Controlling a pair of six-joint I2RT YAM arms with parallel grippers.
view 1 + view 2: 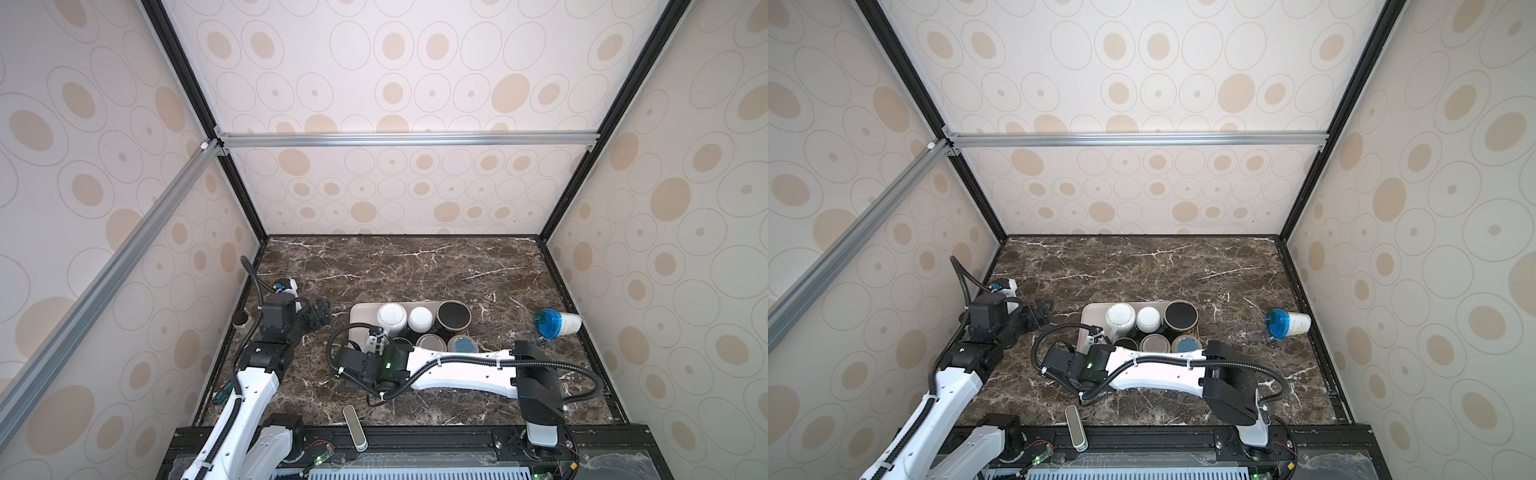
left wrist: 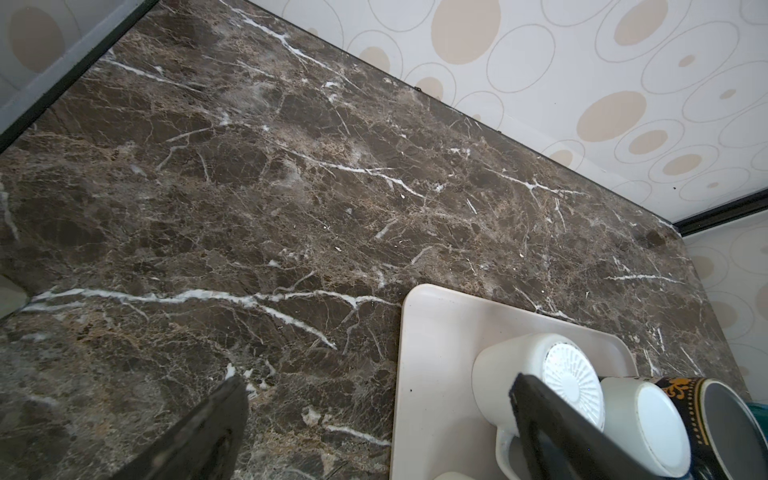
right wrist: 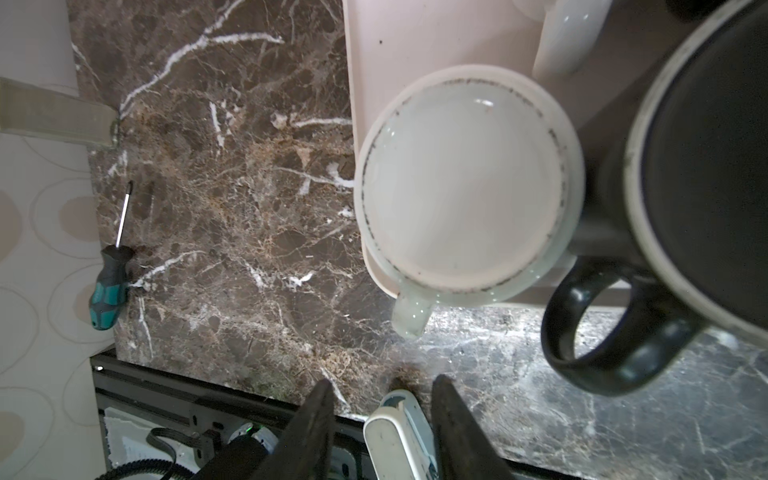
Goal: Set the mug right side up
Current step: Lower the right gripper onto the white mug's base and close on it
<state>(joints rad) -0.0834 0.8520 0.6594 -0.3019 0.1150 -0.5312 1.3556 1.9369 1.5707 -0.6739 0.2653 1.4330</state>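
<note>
One bottom-up mug (image 3: 465,183) at the tray's (image 3: 374,41) front-left corner points its handle (image 3: 409,316) at the right gripper (image 3: 384,380), jaws narrow, empty, seemingly lining up. Left gripper (image 2: 376,382) hangs wide, aside.

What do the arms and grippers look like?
The left arm and right arm: white shells, black joints, black corrugated cable hoses with white ties. A green light marks the right arm. The left gripper and right gripper: dark tapered fingers.

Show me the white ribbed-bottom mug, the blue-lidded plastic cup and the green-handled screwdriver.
White ribbed-bottom mug (image 1: 391,316): a top view, ribbed base.
Blue-lidded plastic cup (image 1: 547,325): a top view, blue lid.
Green-handled screwdriver (image 3: 106,291): right wrist view, handle.
</note>
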